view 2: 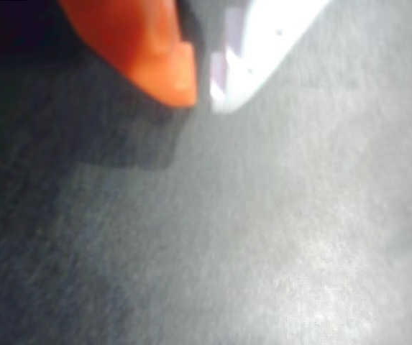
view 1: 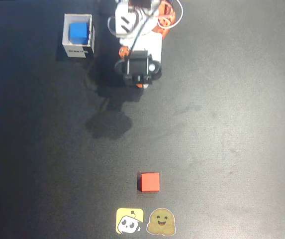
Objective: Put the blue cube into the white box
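Currently the blue cube point(view 1: 78, 32) sits inside the white box point(view 1: 66, 36) on the dark surface point(view 1: 222, 124). My tool point(view 2: 202, 90) has its fingers nearly together, gripping nothing, above bare surface.

Top-down overhead; wrist close above table point(view 2: 277, 237)

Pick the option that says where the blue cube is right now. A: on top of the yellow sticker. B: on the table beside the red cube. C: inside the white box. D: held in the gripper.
C: in the overhead view the blue cube sits inside the walls of the white box, far from the red cube, with the gripper apart from it.
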